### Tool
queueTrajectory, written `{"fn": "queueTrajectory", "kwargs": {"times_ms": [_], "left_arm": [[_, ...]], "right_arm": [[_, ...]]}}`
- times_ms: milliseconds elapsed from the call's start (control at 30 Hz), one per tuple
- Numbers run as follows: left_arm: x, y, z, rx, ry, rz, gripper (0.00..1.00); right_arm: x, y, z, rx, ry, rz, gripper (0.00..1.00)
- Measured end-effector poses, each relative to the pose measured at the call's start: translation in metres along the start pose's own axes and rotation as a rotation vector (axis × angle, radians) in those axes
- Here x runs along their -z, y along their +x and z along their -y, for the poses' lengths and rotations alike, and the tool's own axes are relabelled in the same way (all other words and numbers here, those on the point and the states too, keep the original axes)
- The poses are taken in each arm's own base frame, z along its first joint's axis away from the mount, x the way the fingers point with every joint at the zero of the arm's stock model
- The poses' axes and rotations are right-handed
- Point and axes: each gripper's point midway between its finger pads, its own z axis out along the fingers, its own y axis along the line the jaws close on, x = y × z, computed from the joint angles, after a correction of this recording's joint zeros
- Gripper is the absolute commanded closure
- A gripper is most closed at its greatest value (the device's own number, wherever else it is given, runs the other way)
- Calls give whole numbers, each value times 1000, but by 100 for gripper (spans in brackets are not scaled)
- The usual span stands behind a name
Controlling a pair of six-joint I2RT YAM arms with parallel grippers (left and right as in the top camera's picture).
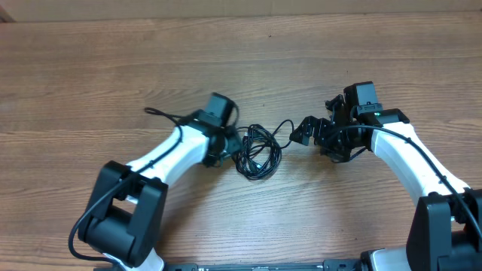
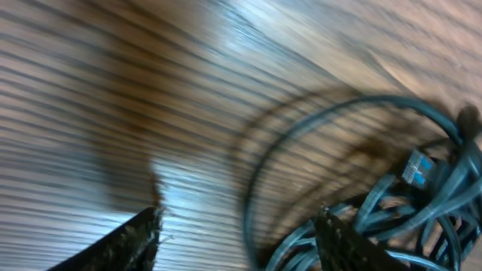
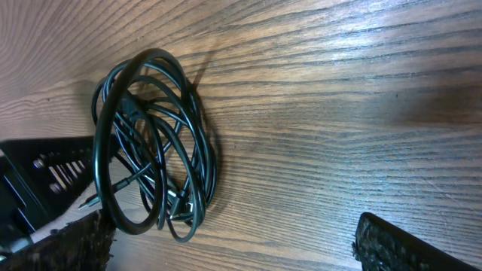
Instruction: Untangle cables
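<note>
The cables (image 1: 257,152) lie as one tangled black coil in the middle of the table. A loose strand (image 1: 283,126) runs from it toward the right. My left gripper (image 1: 228,143) is at the coil's left edge. In the left wrist view it (image 2: 237,242) is open, low over the wood, with one cable loop (image 2: 248,197) between its fingers and the rest of the coil (image 2: 422,188) by the right finger. My right gripper (image 1: 310,132) is open and empty just right of the coil. In the right wrist view it (image 3: 233,245) is spread wide, with the coil (image 3: 151,143) ahead near its left finger.
The table (image 1: 339,60) is brown wood grain. A thin black wire (image 1: 160,114) runs from the left arm out to the left. The left arm's black gripper body (image 3: 38,177) shows behind the coil in the right wrist view. Both white arms reach in from the near edge.
</note>
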Motion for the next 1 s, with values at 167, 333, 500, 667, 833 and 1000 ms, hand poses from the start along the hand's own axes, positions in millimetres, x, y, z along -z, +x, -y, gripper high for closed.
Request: {"fn": "queueTrajectory", "kwargs": {"times_ms": [167,333,500,667,833,1000], "left_arm": [[-1,6,9,-48,-13,33,55],[-1,-1,3,-39,-42,70,54],[-1,-5,5,-39,-40,86,50],[0,-10,10,-42,-17,109,55],[0,-10,9,-88,-26,109,53],[-7,-9,5,-154,-50,100,64]], "right_arm": [[0,0,0,0,0,0,0],[0,0,0,0,0,0,0],[0,0,0,0,0,0,0],[0,0,0,0,0,0,0],[0,0,0,0,0,-1,0],[0,0,0,0,0,0,0]]}}
